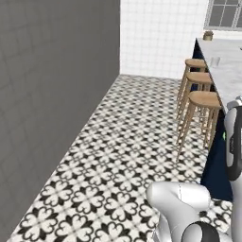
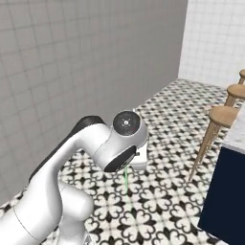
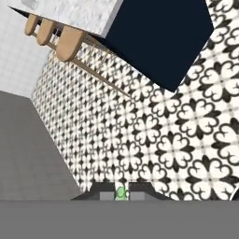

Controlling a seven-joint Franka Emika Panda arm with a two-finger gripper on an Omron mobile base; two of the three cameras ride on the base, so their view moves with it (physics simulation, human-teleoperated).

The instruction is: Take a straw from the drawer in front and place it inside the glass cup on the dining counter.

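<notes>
While the grey wall [image 1: 52,104] closes the left side, the patterned floor [image 1: 123,156] lies open up to three wooden stools [image 1: 201,97] that stand just beside the dining counter [image 1: 227,66], w/ the glass cup [image 1: 215,61] on its marbled top near the edge. The gripper [image 3: 121,193] is closed narrow on the straw [image 2: 126,178], which hangs down green below the hand, above the floor and well apart from the counter's navy base.

3 round wooden stools [image 1: 204,99] stand in a row on the black-and-white patterned floor [image 1: 118,156] (a flower motif), a grey wall [image 1: 52,94] opposite, white tiled wall [image 1: 160,38] and window [image 1: 226,14] beyond.
</notes>
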